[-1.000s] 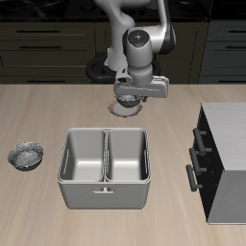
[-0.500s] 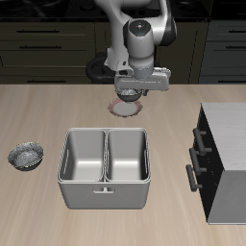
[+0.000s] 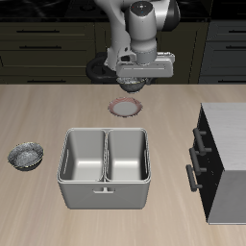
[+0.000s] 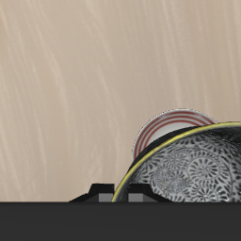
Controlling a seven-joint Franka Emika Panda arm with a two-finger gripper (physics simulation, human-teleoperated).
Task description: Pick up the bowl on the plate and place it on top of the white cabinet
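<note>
The bowl is hanging in the air above the plate, gripped at its rim by the gripper, whose fingers are clenched on it. In the exterior view the bowl is partly hidden behind the gripper body, with its dark outside showing beneath it; in the wrist view it is cut off by the frame edge, showing its speckled side and yellowish rim. The fingertips themselves are hard to make out in the exterior view but show at the bowl's rim in the wrist view. The plate is sitting bare on the table, partly covered by the bowl in the wrist view. From the plate, the white cabinet is standing at about 4 o'clock, cut off by the frame edge. The grey two-compartment basin is lying at about 6 o'clock, between the plate and the front edge. A second speckled bowl is resting at about 8 o'clock, well apart.
</note>
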